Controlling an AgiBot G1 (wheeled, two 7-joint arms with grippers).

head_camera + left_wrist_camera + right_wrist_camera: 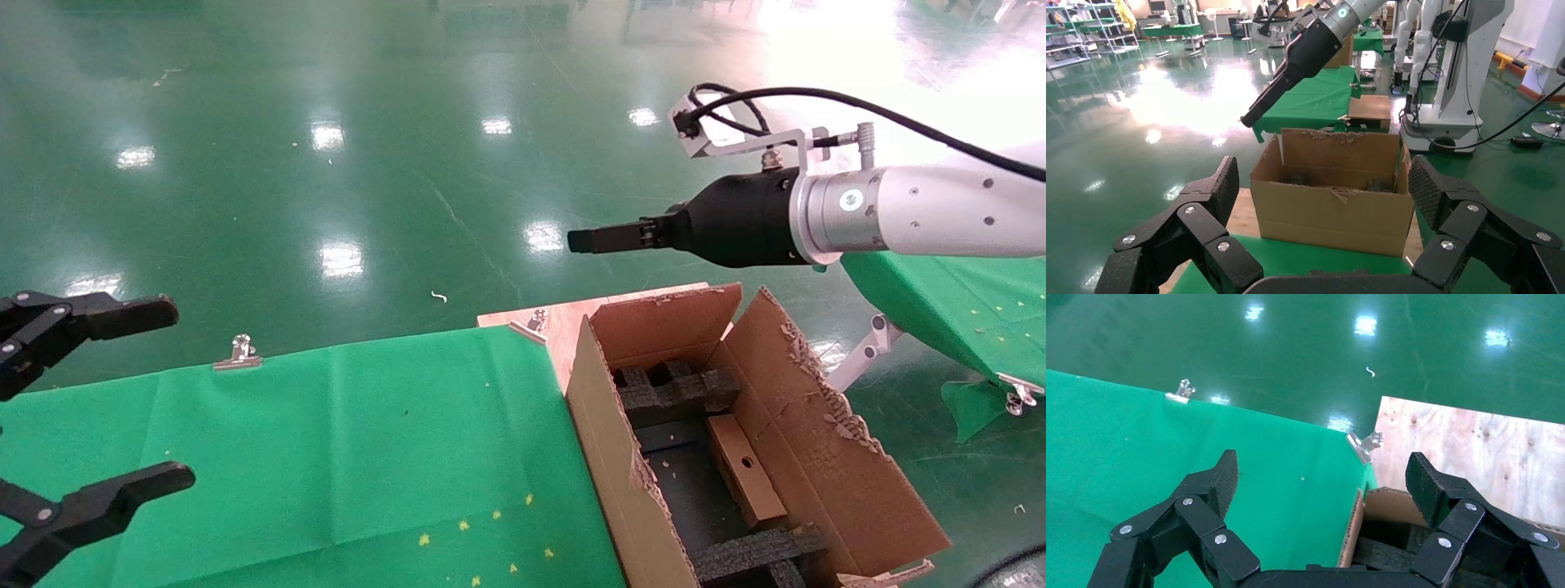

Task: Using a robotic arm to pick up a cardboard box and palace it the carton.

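head view: right gripper (582, 240) hangs empty above the carton's (605, 457) far end, fingers spread wide in its wrist view. box (745, 480) lies inside, tilted against the right wall between foam inserts (674, 390), lower end partly hidden. left gripper (122, 392) gapes empty over the green cloth (343, 441), arm cut off.

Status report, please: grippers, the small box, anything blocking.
Right gripper open, empty, raised above large brown flapped carton. Left gripper open, parked over green cloth. Small flat brown holed cardboard box lies inside carton. Nothing in the way.
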